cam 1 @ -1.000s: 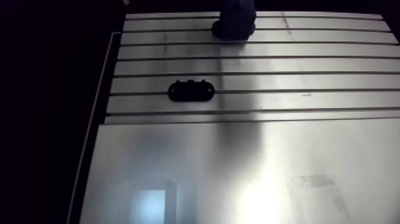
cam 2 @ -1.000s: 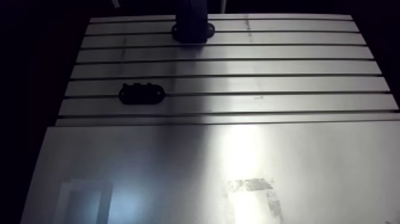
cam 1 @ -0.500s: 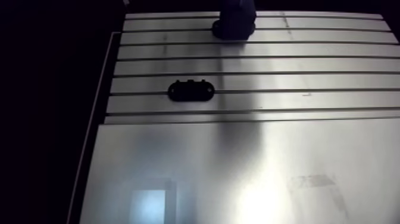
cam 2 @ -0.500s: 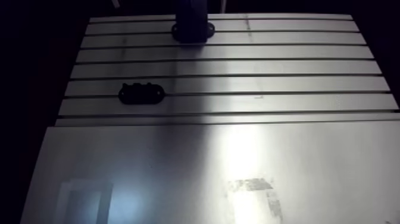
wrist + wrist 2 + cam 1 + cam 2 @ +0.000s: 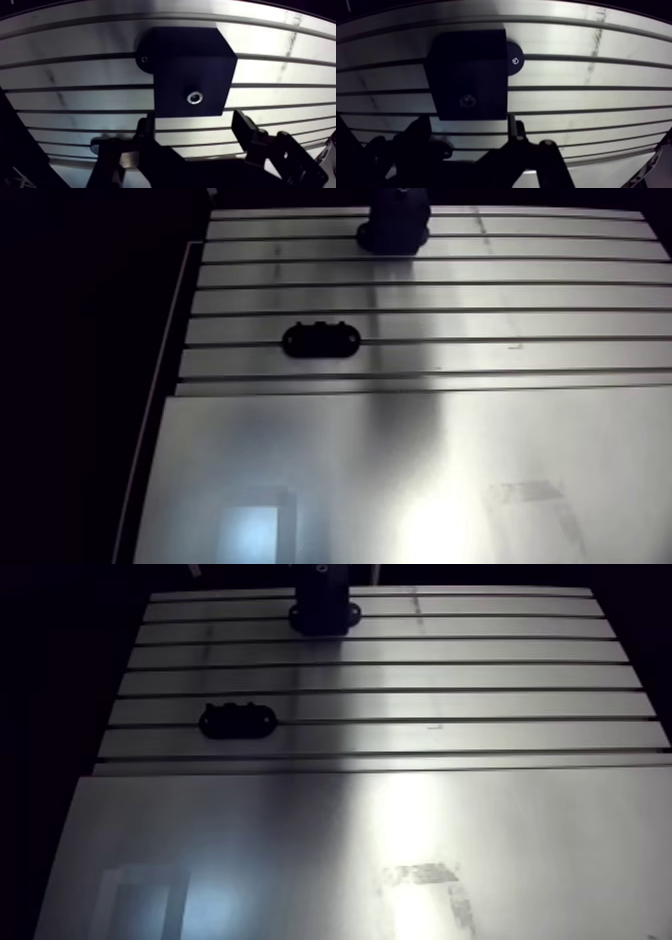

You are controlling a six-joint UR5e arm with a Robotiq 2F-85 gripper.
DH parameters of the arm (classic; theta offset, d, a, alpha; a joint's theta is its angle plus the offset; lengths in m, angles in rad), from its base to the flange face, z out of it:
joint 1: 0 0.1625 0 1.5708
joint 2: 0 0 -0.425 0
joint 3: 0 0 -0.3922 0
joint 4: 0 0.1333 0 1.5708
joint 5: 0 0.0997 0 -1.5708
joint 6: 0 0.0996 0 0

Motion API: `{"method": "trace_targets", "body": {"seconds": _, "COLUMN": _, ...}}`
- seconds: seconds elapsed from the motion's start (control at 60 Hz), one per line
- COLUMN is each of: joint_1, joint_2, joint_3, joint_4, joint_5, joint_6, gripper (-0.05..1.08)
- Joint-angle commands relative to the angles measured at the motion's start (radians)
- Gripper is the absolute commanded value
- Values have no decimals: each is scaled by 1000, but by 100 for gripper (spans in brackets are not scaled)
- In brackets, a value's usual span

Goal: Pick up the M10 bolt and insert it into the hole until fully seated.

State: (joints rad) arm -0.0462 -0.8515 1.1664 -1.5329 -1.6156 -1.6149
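In the wrist view a black block [image 5: 192,70] stands on the slotted table, with a round foot [image 5: 144,59] screwed down at one side. The bolt's shiny head [image 5: 194,97] sits sunk in the hole in the block's top face. My gripper [image 5: 195,131] hangs just above the block, open, with one finger [image 5: 244,129] on each side of the bolt and nothing between them. In the arm view the same block [image 5: 322,609] stands at the table's far edge, a small bright spot on its top.
A black oval holder [image 5: 321,340] lies on a slot left of the table's [image 5: 450,298] middle. A smooth metal sheet [image 5: 400,478] covers the near half. The table's left edge [image 5: 165,368] drops into darkness.
In the arm view the dark shape over the block has drawn back a little, and a small bright spot now shows on the block's top. The oval holder has not moved.
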Motion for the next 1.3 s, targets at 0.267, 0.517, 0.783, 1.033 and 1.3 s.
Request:
{"method": "trace_targets", "body": {"seconds": 0.267, "joint_1": 12, "joint_2": -69, "joint_3": -16, "joint_4": -9, "joint_5": 15, "joint_6": 0, "gripper": 0}}
{"method": "trace_targets", "body": {"seconds": 0.517, "joint_1": 20, "joint_2": -293, "joint_3": 153, "joint_4": -162, "joint_5": 12, "joint_6": 2, "gripper": 1}}
{"method": "trace_targets", "body": {"seconds": 0.783, "joint_1": 22, "joint_2": -409, "joint_3": 196, "joint_4": -151, "joint_5": 18, "joint_6": -3, "gripper": 1}}
{"method": "trace_targets", "body": {"seconds": 1.033, "joint_1": 22, "joint_2": -455, "joint_3": 192, "joint_4": -33, "joint_5": 25, "joint_6": -36, "gripper": 1}}
{"method": "trace_targets", "body": {"seconds": 1.3, "joint_1": 10, "joint_2": -459, "joint_3": 171, "joint_4": 30, "joint_5": 23, "joint_6": -61, "gripper": 1}}
